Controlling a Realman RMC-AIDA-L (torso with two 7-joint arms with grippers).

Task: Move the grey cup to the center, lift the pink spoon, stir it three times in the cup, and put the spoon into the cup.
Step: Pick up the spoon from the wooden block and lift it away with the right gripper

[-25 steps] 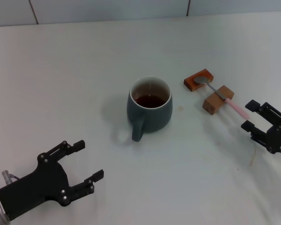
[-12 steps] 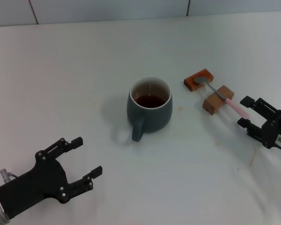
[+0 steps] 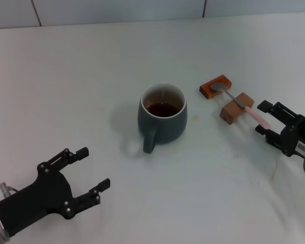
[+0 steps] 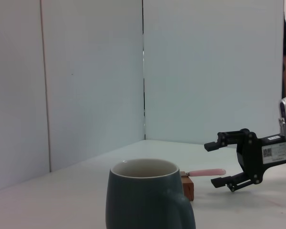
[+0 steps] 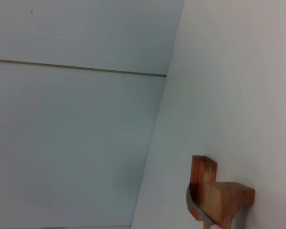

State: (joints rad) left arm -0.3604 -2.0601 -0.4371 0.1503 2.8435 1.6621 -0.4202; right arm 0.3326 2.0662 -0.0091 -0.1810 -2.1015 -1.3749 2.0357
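The grey cup (image 3: 162,116) stands at the table's middle, handle toward me, with dark liquid inside; it also shows in the left wrist view (image 4: 145,195). The pink spoon (image 3: 242,105) lies across two brown wooden blocks, its silver bowl on the far block (image 3: 216,86), its pink handle over the near block (image 3: 236,108). My right gripper (image 3: 263,117) is open, its fingers either side of the pink handle's end, seen also in the left wrist view (image 4: 215,163). My left gripper (image 3: 94,168) is open and empty at the front left, well short of the cup.
The white table (image 3: 91,71) meets a pale tiled wall at the back. The right wrist view shows the two wooden blocks (image 5: 219,195) and the spoon's metal neck (image 5: 196,206) close ahead.
My right gripper has moved up and left toward the spoon, its fingers now around the handle's end. My left gripper has moved slightly toward the back left.
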